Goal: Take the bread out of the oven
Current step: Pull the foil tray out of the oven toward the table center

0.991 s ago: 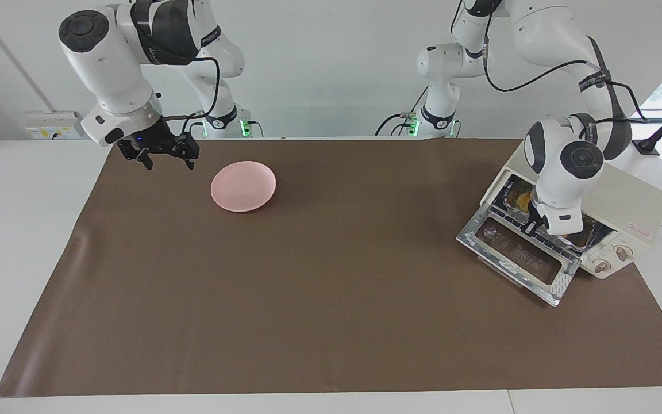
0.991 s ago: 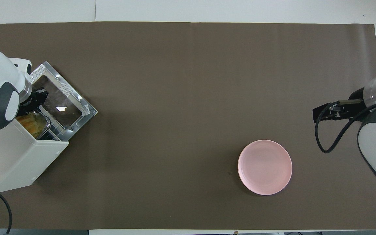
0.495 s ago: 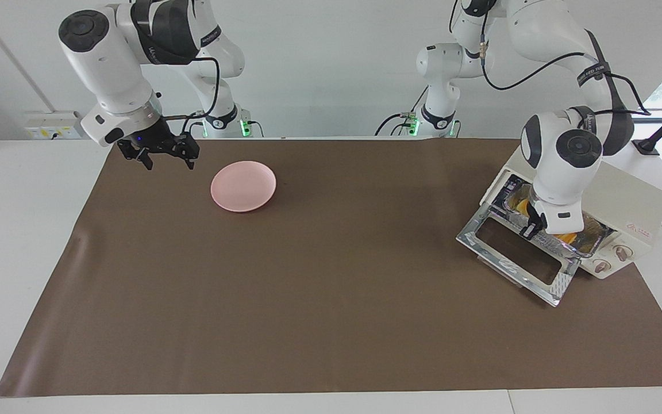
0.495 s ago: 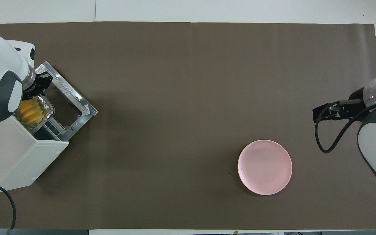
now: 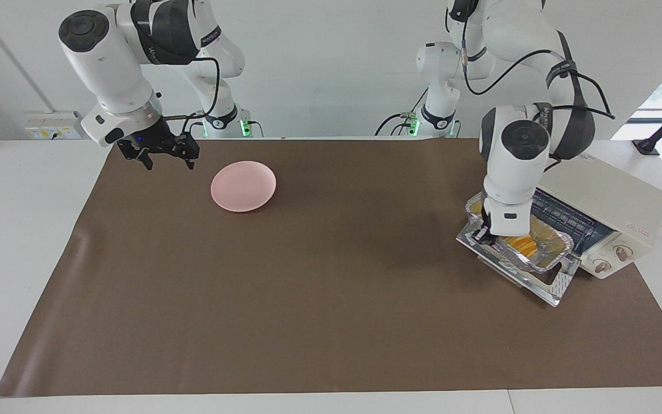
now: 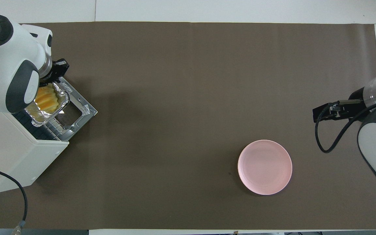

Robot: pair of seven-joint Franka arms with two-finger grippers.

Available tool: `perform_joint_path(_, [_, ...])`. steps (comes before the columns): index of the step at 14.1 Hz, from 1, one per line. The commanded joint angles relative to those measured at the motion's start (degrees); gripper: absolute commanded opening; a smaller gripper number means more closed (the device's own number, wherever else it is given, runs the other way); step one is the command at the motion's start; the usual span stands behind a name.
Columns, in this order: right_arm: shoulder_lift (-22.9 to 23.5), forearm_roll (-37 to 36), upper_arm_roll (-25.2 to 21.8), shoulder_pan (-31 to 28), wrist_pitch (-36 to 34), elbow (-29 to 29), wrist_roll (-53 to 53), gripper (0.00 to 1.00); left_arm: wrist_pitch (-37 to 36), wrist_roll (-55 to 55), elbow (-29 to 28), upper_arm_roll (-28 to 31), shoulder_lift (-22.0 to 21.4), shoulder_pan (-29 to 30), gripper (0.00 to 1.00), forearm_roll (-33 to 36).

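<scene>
The bread (image 5: 523, 244) is a row of golden slices in a silver foil tray (image 5: 543, 260). It is out of the oven's mouth and over the lowered glass door (image 5: 549, 284). The cream-white oven (image 5: 607, 195) stands at the left arm's end of the table with its wire rack showing. My left gripper (image 5: 483, 232) is shut on the tray's rim at the end away from the oven. In the overhead view the bread (image 6: 46, 99) lies partly under the left arm, beside the oven (image 6: 8, 153). My right gripper (image 5: 167, 158) is open and waits above the mat beside the plate.
A round pink plate (image 5: 243, 186) sits on the brown mat (image 5: 308, 299) toward the right arm's end, also in the overhead view (image 6: 264, 167). A black cable (image 6: 18, 195) runs along the left arm near the robots' edge of the table.
My left gripper has drawn the foil tray with the bread out of the oven and over the open door. The right arm has not moved.
</scene>
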Motion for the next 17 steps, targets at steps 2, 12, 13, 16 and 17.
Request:
perform_joint_path(2, [-0.94,-0.31,0.70,-1.01,-0.38,-0.74,-1.56,1.00,-4.87,0.15,6.00,0.93,2.22,-8.42,0.00,-7.41])
perform_joint_path(12, [-0.94,-0.39,0.70,-1.01,-0.29,-0.74,-1.56,1.00,1.46,-0.64,13.30,0.76,12.50,-27.06,0.00,-13.41])
perform_joint_path(13, [-1.03,-0.31,0.70,-1.01,-0.38,-0.74,-1.47,1.00,1.89,-0.47,14.10,0.58,13.04,-27.33,0.00,-13.50])
perform_joint_path(16, [-0.94,-0.31,0.70,-1.10,-0.38,-0.74,-1.56,1.00,3.83,-0.47,13.58,0.41,14.18,-31.62,0.00,-6.95])
perform_joint_path(17, [-0.94,-0.31,0.70,-1.01,-0.29,-0.74,-1.56,1.00,4.87,-0.20,12.27,0.40,14.71,-33.82,0.00,-4.12])
